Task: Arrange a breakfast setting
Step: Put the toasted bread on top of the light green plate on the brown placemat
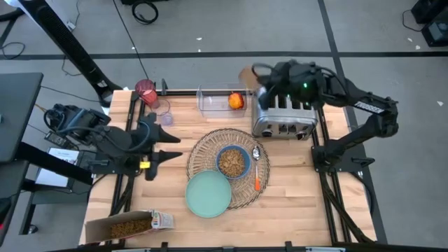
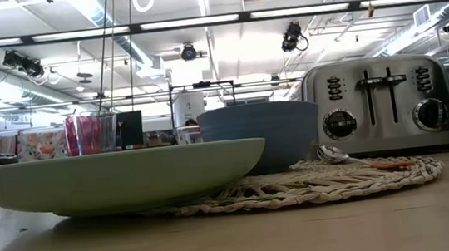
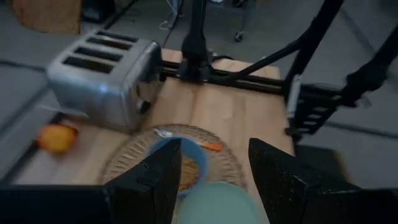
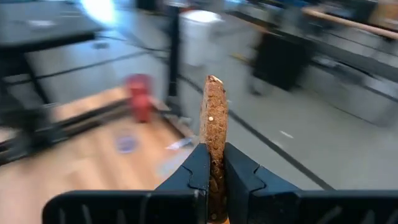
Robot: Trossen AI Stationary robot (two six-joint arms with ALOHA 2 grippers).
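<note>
Brown and grainy, a slice of toast (image 4: pixel 215 134) stands upright, pinched edge-on between the right gripper's (image 4: pixel 215 163) fingers, which are closed on it. In the high view this right gripper (image 1: pixel 260 75) hangs above the far side of the silver toaster (image 1: pixel 283 119), with the slice (image 1: pixel 246 74) just beyond the bench's (image 1: pixel 294 189) far edge.

The left gripper (image 1: pixel 168 145) waits over the left part of the bench, its fingers spread apart with nothing between them, pointing toward the woven wicker placemat (image 1: pixel 203 148).

On that round placemat sits the small blue bowl (image 1: pixel 232 161), filled with brown cereal. The pale green plate (image 1: pixel 208 194) overlaps the placemat's near-left edge, just beside the bowl. The orange-handled spoon (image 1: pixel 257 168) lies on the placemat to the right of the bowl, its metal end toward the toaster.

At the far edge, the orange-red fruit (image 1: pixel 236 101) rests inside a clear container (image 1: pixel 215 100). The dark red cup (image 1: pixel 145 89) stands at the far-left corner, well apart from the placemat. A cardboard cereal box (image 1: pixel 129 225) lies on its side at the near-left corner.
</note>
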